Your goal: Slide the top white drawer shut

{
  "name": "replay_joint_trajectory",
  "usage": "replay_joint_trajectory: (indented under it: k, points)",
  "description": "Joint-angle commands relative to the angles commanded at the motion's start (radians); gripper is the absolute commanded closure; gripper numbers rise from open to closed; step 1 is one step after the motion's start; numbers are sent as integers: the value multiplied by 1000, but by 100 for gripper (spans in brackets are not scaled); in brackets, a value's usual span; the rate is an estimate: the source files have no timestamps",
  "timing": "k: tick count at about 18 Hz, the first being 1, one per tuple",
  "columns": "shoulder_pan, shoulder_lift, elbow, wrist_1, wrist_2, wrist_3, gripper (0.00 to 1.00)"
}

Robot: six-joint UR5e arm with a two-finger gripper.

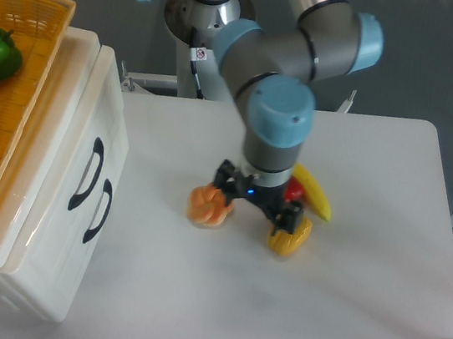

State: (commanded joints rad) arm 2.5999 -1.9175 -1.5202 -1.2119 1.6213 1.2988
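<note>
Camera view is showing the gripper [255, 206] with its jaws spread and holding nothing, hovering over the middle of the table [359, 306], between an orange pastry-like toy [207, 206] and a yellow pepper [288, 238]. A banana [316, 194] and something red beside it are partly hiding behind the wrist. Well apart, at the left edge, the top white drawer [95, 143] is sitting flush with the lower drawer front [101, 219], so the closing seems done; the arm looks to be clearing away, needing only to miss the toys. An orange wicker basket [30, 66] is resting on the cabinet.
</note>
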Motion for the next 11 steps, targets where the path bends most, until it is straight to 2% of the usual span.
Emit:
replay_joint_trajectory:
  k: [6, 8, 11]
  points:
    - [141, 38, 14, -5, 8, 187, 0]
    - [166, 41, 14, -12, 6, 243, 0]
    - [180, 55, 9, -12, 6, 252, 0]
